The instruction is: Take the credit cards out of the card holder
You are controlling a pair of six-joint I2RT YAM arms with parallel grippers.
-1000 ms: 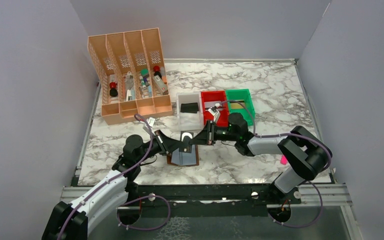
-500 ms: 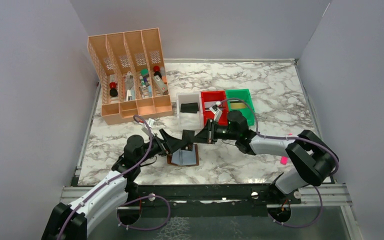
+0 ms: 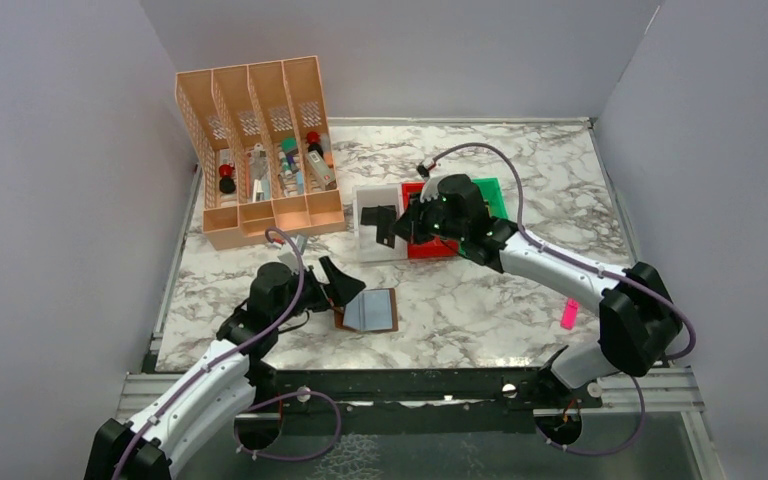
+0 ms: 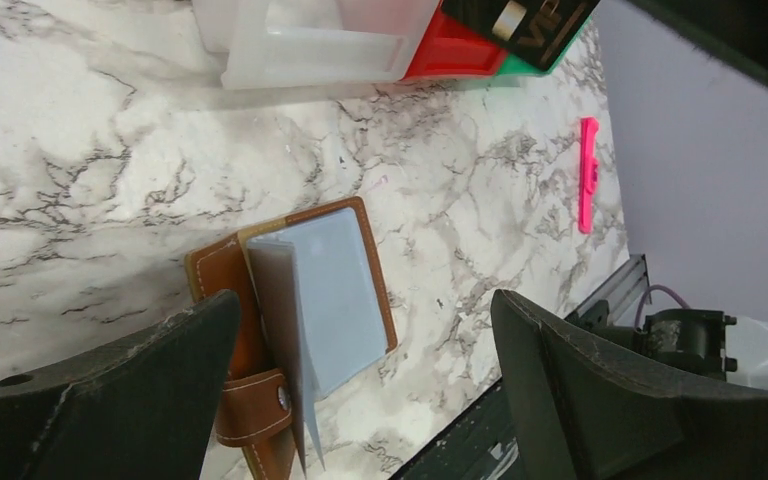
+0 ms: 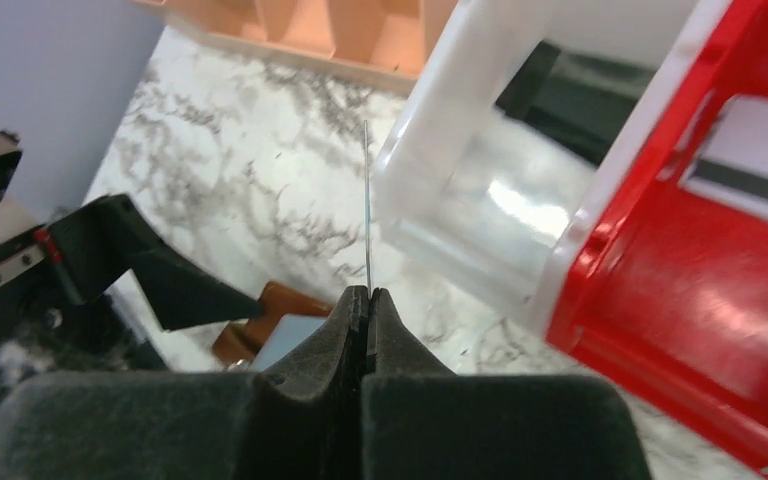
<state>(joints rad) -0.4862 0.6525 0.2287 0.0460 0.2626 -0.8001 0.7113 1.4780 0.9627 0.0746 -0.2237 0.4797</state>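
Observation:
The brown card holder (image 3: 368, 311) lies open on the marble, its grey-blue sleeves (image 4: 332, 288) facing up. My left gripper (image 3: 344, 283) hovers just left of it, open and holding nothing; in the left wrist view its jaws (image 4: 365, 300) straddle the holder with wide gaps. My right gripper (image 3: 403, 222) is shut on a dark credit card (image 3: 382, 228) at the near rim of the white bin (image 3: 364, 196). In the right wrist view that card (image 5: 367, 200) shows edge-on as a thin line rising from the pinched fingertips (image 5: 368, 296).
White, red (image 3: 422, 246) and green (image 3: 492, 188) bins stand in a row behind the holder, each with a card inside. An orange organiser (image 3: 260, 150) stands at the back left. A pink item (image 3: 568, 320) lies at the right, near the front edge.
My left gripper has opened and drawn back slightly from the holder. My right gripper, shut on the card, has moved from above the holder back to the white bin.

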